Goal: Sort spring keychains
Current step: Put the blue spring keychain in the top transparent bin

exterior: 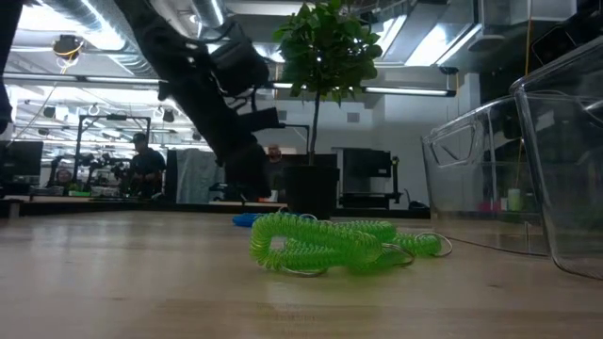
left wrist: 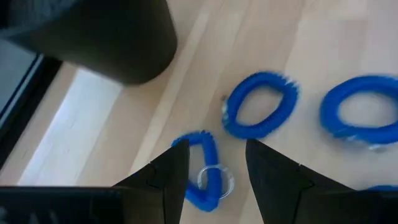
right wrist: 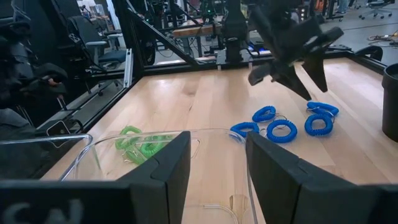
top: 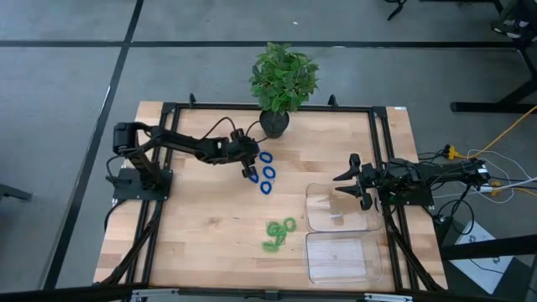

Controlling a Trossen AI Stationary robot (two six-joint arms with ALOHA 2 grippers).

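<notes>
Several blue spring keychains (top: 268, 173) lie in a loose row on the wood near the plant pot. A clump of green ones (top: 280, 234) lies nearer the table's near edge, large in the low view (exterior: 330, 245). My left gripper (top: 251, 174) hovers open over the blue row. In its wrist view its fingertips (left wrist: 216, 149) stand on either side of one blue keychain (left wrist: 204, 177) with a metal ring, and two more blue coils (left wrist: 260, 104) lie beyond. My right gripper (top: 351, 186) waits open above the far clear tray (top: 319, 220), and the blue coils (right wrist: 283, 130) show past its fingers.
A potted plant (top: 281, 80) stands at the far edge, its dark pot (left wrist: 106, 37) close to the left gripper. Two clear trays lie on the right side, the far one and the near one (top: 340, 256). Bare wood lies between the blue and green groups.
</notes>
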